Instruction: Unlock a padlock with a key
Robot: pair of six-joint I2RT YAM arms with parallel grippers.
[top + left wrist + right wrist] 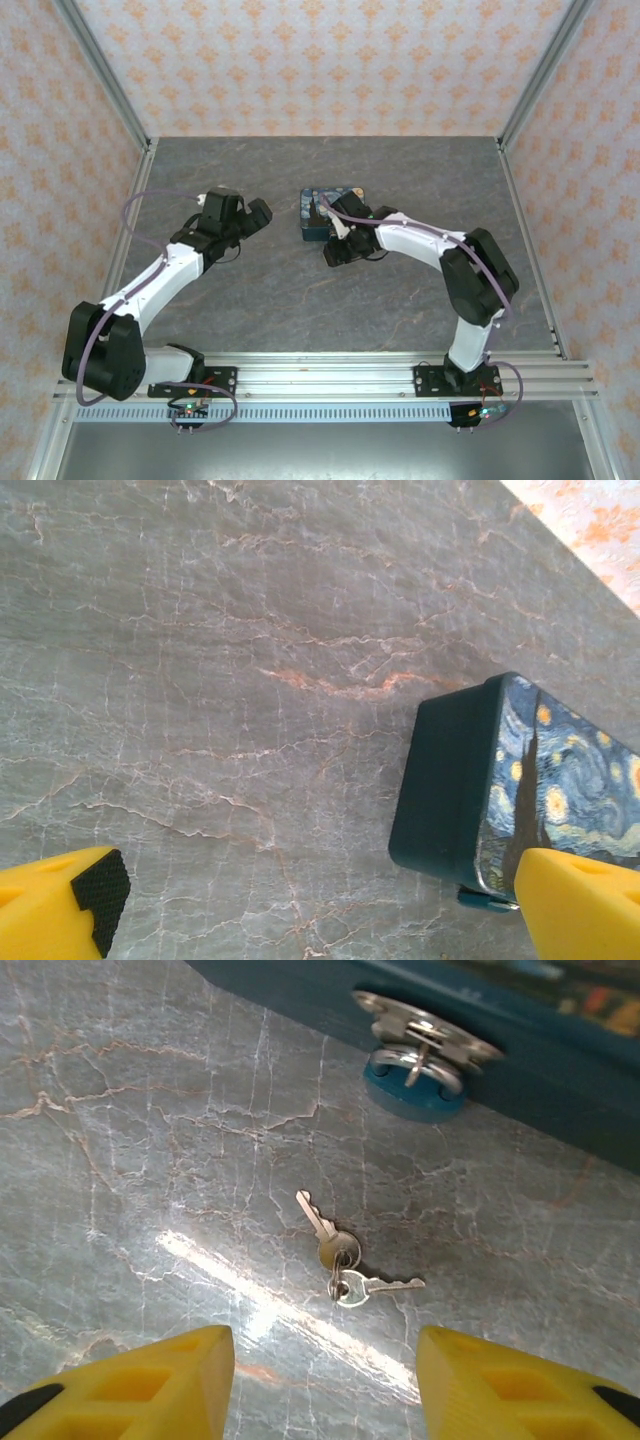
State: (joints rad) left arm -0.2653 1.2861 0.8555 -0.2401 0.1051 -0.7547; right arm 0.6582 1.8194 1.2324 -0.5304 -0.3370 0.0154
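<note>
Grey marble table lies under the right gripper, jaws apart and empty, with the key flat just beyond them. Farther on, the blue padlock is fastened to the starry tin; the left gripper, spread wide, holds nothing beside it.

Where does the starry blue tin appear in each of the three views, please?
Top view: the tin sits near the middle of the table.
Left wrist: the tin is at lower right, its dark side facing the camera.
Right wrist: the tin runs along the top edge, the padlock hanging from it.
Shared landmark: the grey marbled table.
</note>
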